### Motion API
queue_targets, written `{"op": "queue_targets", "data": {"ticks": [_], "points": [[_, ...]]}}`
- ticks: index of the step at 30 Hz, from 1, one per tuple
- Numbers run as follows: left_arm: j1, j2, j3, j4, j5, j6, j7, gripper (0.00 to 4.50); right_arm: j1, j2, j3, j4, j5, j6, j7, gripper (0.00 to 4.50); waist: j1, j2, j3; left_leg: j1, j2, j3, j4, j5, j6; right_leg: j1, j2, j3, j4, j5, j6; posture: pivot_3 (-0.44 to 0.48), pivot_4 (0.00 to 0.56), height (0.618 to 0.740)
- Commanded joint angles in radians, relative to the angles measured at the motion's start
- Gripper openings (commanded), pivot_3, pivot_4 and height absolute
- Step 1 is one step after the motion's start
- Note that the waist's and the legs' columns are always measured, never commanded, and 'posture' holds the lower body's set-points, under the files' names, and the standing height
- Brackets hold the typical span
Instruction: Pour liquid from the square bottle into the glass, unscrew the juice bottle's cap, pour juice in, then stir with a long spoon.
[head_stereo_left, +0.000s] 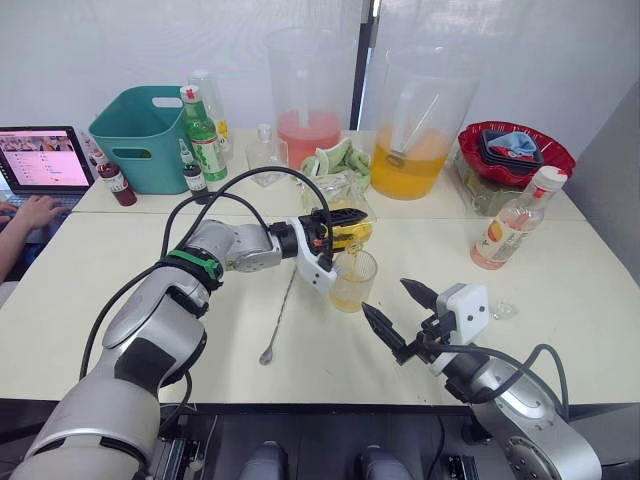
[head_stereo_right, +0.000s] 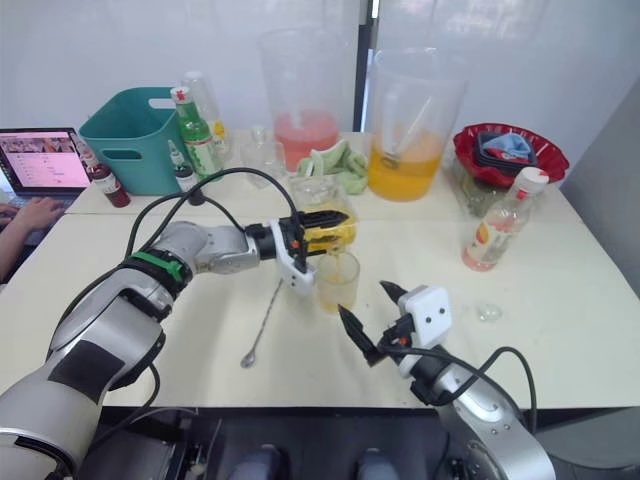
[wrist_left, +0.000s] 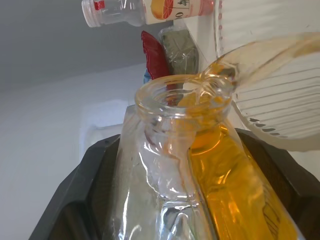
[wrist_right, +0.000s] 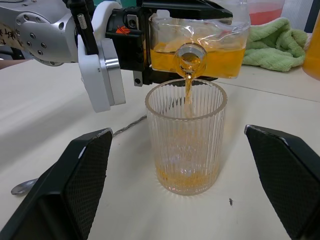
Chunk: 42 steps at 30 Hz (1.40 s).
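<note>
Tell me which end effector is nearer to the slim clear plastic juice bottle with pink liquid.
Right. The right end effector hangs open in front of the juice bottle; the left end effector, farther away, tilts the square bottle.

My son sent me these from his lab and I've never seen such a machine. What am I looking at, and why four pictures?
It is a two-armed robot. Two pictures come from cameras in its head, two from cameras on its wrists. Its left tool grips a square bottle, tipped so yellow-orange liquid streams into the ribbed glass on the table. The right tool waits open, near the glass. A long spoon lies beside it; the juice bottle stands capped further right. Pitchers, a green bottle and a teal basket stand behind.
</note>
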Motion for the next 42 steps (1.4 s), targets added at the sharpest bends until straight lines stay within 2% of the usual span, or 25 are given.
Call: {"op": "queue_targets", "data": {"ticks": [1,6,15,23,28,31,35,38,42], "points": [[-0.063,0.005,0.048,-0.022,-0.06,-0.005,0.006,2.97,-0.002,0.001,-0.021,-0.044,0.014,-0.013,0.0,4.47,0.0,0.0,0.0,0.0,0.0,0.0,0.0,0.0,0.0,0.0,0.0,0.0,0.0,0.0,0.0,0.0,0.15,0.74],[-0.053,-0.004,0.086,-0.003,-0.146,-0.03,-0.069,2.97,-0.002,0.001,-0.021,-0.039,0.014,-0.011,0.001,4.47,0.0,0.0,0.0,0.0,0.0,0.0,0.001,0.0,0.0,0.0,0.0,0.0,0.0,0.0,0.0,0.0,0.15,0.74],[-0.026,-0.022,0.182,0.021,-0.348,-0.056,-0.282,2.97,-0.007,0.005,-0.024,-0.024,0.013,-0.016,0.002,4.47,0.0,0.0,0.0,-0.001,0.0,0.0,0.004,0.0,0.0,0.0,0.0,0.0,0.002,0.0,0.0,0.0,0.15,0.74],[0.043,-0.011,0.373,-0.019,-0.679,0.051,-0.634,2.97,-0.066,-0.018,-0.057,0.008,0.039,-0.004,0.042,4.47,-0.005,0.0,0.0,0.0,0.0,0.0,0.005,0.0,0.0,0.0,0.0,0.0,0.006,0.0,0.0,0.0,0.15,0.74],[0.169,0.021,0.528,-0.212,-0.919,0.29,-0.835,2.97,-0.11,-0.079,-0.099,0.059,0.073,0.004,0.115,4.47,-0.012,0.0,0.0,0.0,0.0,-0.001,0.005,0.0,0.0,-0.001,0.001,0.0,0.008,0.0,0.0,0.0,0.15,0.74],[0.267,0.041,0.603,-0.406,-1.008,0.493,-0.877,2.97,-0.141,-0.113,-0.118,0.099,0.097,0.006,0.162,4.47,-0.018,0.0,0.0,0.0,0.001,-0.002,0.006,0.0,0.0,-0.001,0.001,0.0,0.01,0.0,0.0,0.0,0.15,0.74],[0.384,0.056,0.7,-0.67,-1.092,0.795,-0.854,2.97,-0.18,-0.174,-0.141,0.152,0.135,0.017,0.244,4.47,-0.014,0.0,0.0,-0.001,0.001,-0.003,0.006,0.0,0.0,-0.001,0.001,0.0,0.01,0.0,0.0,0.0,0.15,0.74],[0.483,0.052,0.805,-0.869,-1.175,1.068,-0.787,2.97,-0.257,-0.267,-0.154,0.244,0.19,0.047,0.383,4.47,-0.015,0.0,0.0,-0.001,0.001,-0.002,0.007,0.0,0.0,0.0,0.001,0.0,0.01,0.0,0.0,0.0,0.15,0.74],[0.576,0.025,0.876,-1.04,-1.216,1.283,-0.7,2.97,-0.325,-0.351,-0.144,0.328,0.215,0.056,0.516,4.47,-0.013,0.0,0.0,0.001,0.001,-0.003,0.007,0.0,0.001,0.0,0.001,0.0,0.009,0.0,0.0,0.0,0.15,0.74]]}}
